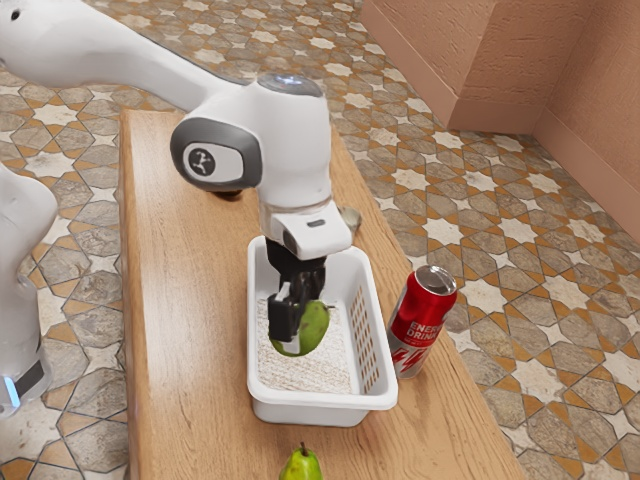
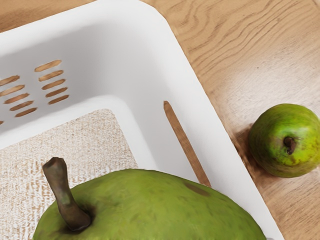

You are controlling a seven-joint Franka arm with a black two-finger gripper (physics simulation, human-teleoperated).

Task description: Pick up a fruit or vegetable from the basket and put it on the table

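Fingers [image 1: 289, 318] clasping a green fruit [image 1: 315, 328]
They are standing parted by its width, holding it inside the white basket [image 1: 320, 402] (another green fruit, a pear [image 1: 301, 468], is sitting outside on the counter [image 1: 190, 350]).

The can [image 1: 426, 318] and pear [image 1: 301, 467] sit beside the basket [image 1: 318, 403], fruit [image 1: 314, 328] perhaps within.

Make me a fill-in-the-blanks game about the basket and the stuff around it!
The basket is coloured ____.
The table is made of ____.
The can beside the basket is mostly ____.
The pear on the table and the fruit at the pincer are both coloured ____.

Missing words: white; wood; red; green.
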